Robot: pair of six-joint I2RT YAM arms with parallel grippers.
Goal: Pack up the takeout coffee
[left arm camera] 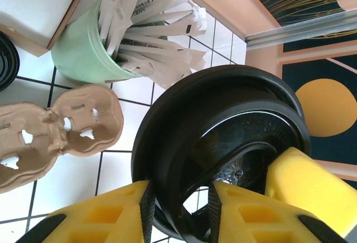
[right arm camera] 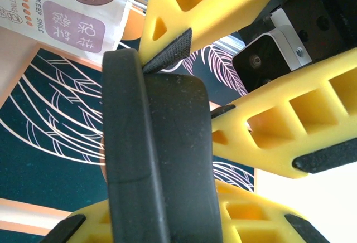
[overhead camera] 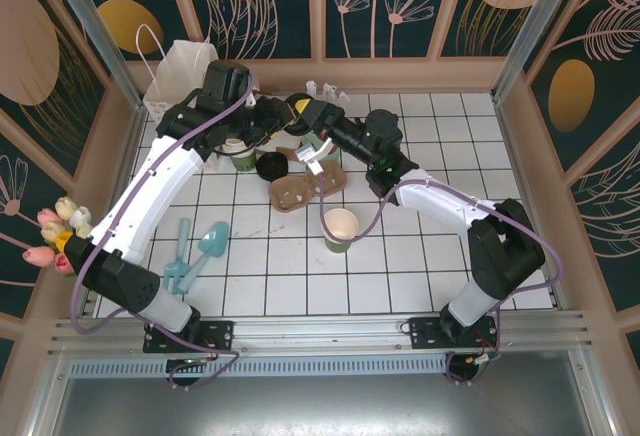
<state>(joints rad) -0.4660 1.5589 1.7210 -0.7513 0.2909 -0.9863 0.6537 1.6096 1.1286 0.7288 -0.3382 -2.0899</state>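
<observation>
Left wrist view: the left claw (left arm camera: 178, 201) has both yellow fingers closing around the rim of one black lid (left arm camera: 223, 137), which is held up on edge, clear of the bench (left arm camera: 83, 181). One more yellow finger (left arm camera: 304, 181) touches the lid on its right side. Down on the white tiles there's one pale green cup (left arm camera: 83, 50) crammed with white wrapped sticks (left arm camera: 162, 9), way too many to count. Just beside it sits one brown cardboard carrier (left arm camera: 61, 126). A second black lid (left arm camera: 4, 59) is cut off at the picture's left edge, and a corner of one white box (left arm camera: 33, 3) pokes in up top.

Right wrist view: the right claw (right arm camera: 164, 212) pinches that same held lid, seen edge-on, with one finger on each side. Two other yellow fingers (right arm camera: 290, 126) come in from the top and the right and touch it too.

Top view: both claws meet near the far edge of the bench, a bit left of centre. The lid between them is hard to make out from here. One open green cup (overhead camera: 340, 228), cream inside, stands near the middle of the bench, well apart from the lid. Another green cup (overhead camera: 243, 161) peeks out from under the left arm. A white bag stands in the far-left corner. The teal plastic scoops (overhead camera: 195, 251), two as far as anyone could tell, lie toward the near-left corner.
</observation>
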